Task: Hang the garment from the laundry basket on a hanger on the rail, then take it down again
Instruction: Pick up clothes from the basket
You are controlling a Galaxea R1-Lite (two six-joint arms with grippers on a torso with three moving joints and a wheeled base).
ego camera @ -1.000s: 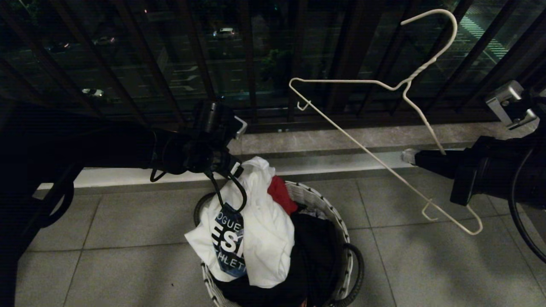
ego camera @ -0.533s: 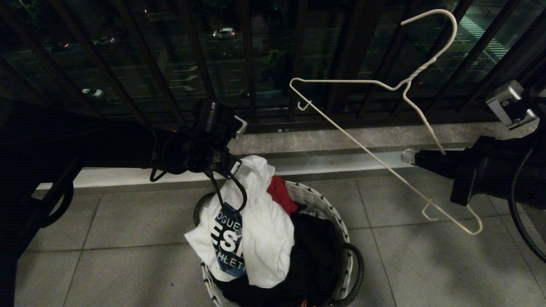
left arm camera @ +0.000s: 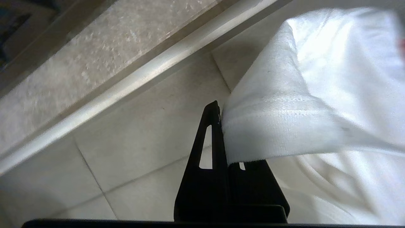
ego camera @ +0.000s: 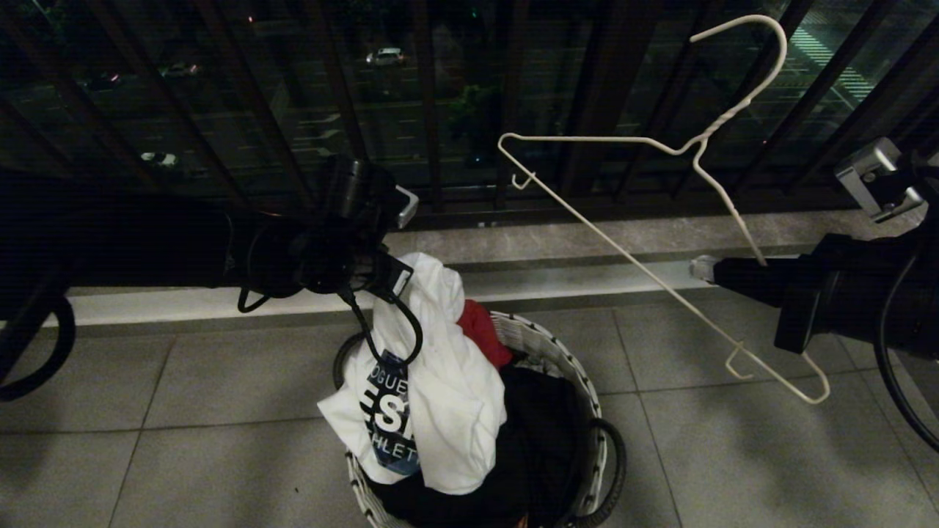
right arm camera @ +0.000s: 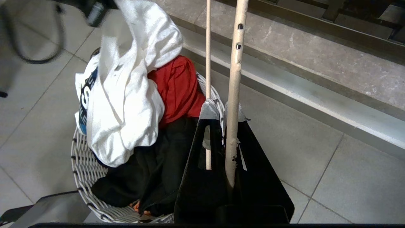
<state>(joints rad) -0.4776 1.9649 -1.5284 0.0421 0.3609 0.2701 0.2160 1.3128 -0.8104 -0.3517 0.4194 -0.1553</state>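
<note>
Head high — wrists near, basket shared

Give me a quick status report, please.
Left gripper shut on T-shirt above basket. Right gripper shut on hanger. Nothing blocking.

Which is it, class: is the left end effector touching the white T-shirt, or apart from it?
Touching: the left wrist view shows the left end effector shut on the white T-shirt's hem.

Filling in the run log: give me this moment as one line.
left gripper: shut on T-shirt above laundry basket | right gripper: shut on hanger, held up | phase: picking garment
</note>
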